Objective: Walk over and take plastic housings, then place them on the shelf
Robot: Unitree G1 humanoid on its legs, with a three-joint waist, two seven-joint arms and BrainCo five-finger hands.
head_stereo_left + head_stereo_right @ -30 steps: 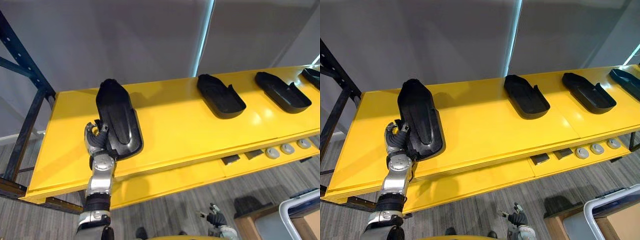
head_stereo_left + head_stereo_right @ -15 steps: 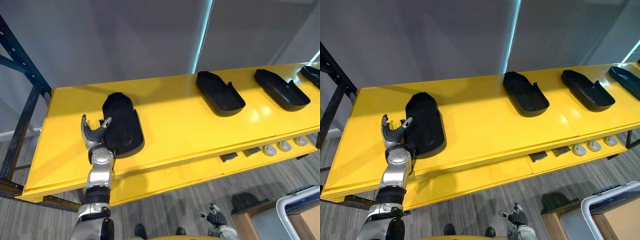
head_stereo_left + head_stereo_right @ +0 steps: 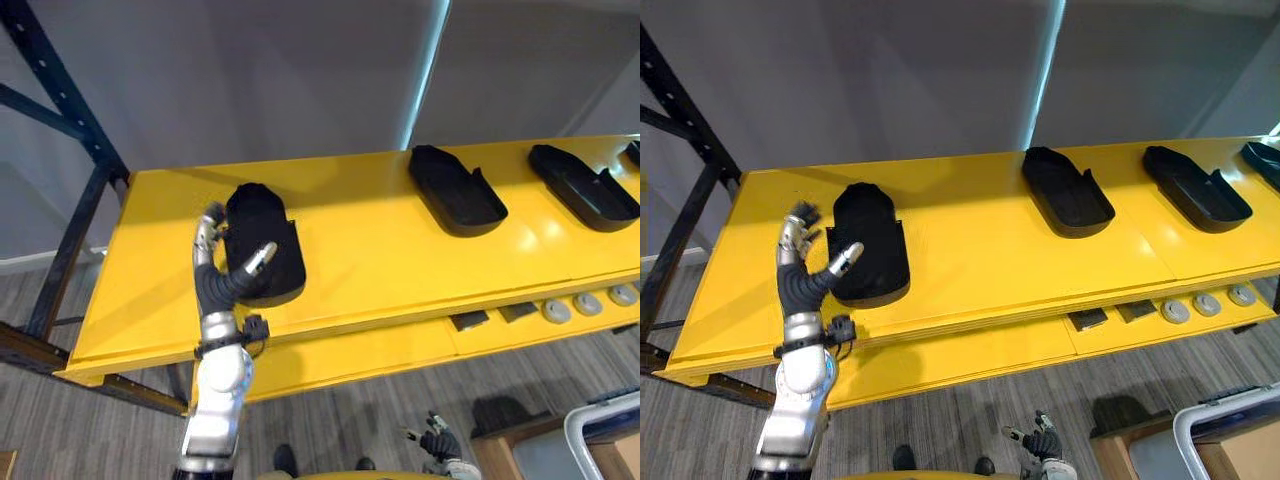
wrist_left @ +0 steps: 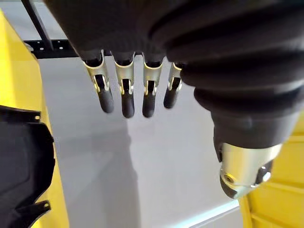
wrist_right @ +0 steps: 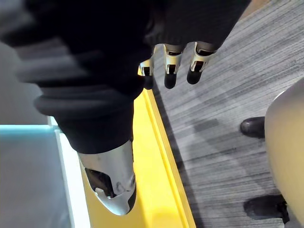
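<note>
Let go with the left hand (image 3: 218, 280), fingers spread wide, leaving the black moulded plastic housing (image 3: 264, 256) near the left end of the yellow shelf (image 3: 360, 250). Not yet placed like the others, so time to adjust it. Holds right hand (image 3: 437, 443) low, relaxed.

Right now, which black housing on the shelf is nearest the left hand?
The leftmost housing, just beside the left hand; the other housings lie well off to the right.
</note>
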